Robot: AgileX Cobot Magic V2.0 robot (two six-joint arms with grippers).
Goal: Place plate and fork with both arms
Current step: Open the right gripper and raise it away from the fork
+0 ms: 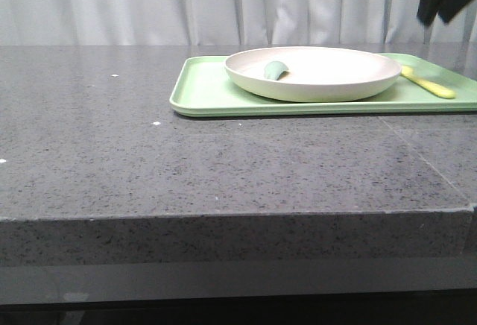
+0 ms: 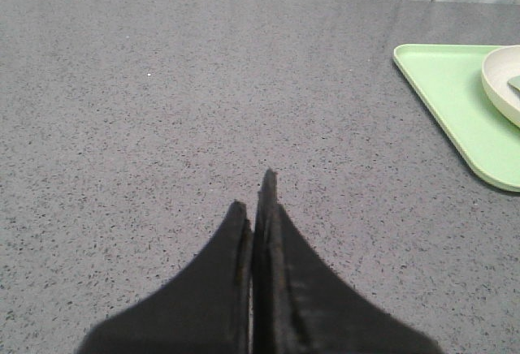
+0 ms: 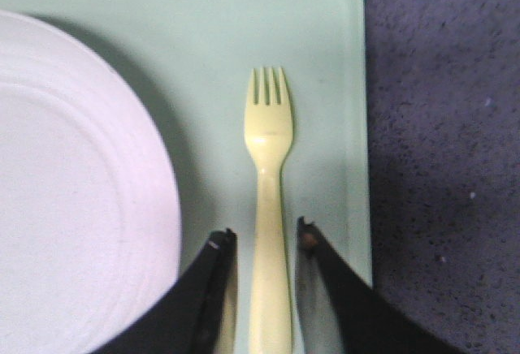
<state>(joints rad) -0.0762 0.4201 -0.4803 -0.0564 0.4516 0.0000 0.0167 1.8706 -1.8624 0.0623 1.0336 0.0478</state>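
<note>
On the green tray [image 1: 201, 90] the cream plate [image 1: 320, 71] sat centred, a pale green spoon [image 1: 275, 70] lying in it. Yellow fork [image 3: 269, 208] lay beside the plate; right gripper [image 3: 262, 240] stood part-open, fingers well above its handle, seemingly not clamped. Left gripper [image 2: 256, 196] hovered closed and empty over bare countertop [image 2: 162, 110], likely parked clear.

Fork [image 3: 269, 208] handle end (right wrist view) runs off-frame

Dark grey speckled stone table [image 1: 223, 168], thick front edge, seam toward 3 o'clock. Pleated white curtain [image 1: 186, 4] across the back at 12 o'clock. Soft, even light, faint sheen.
</note>
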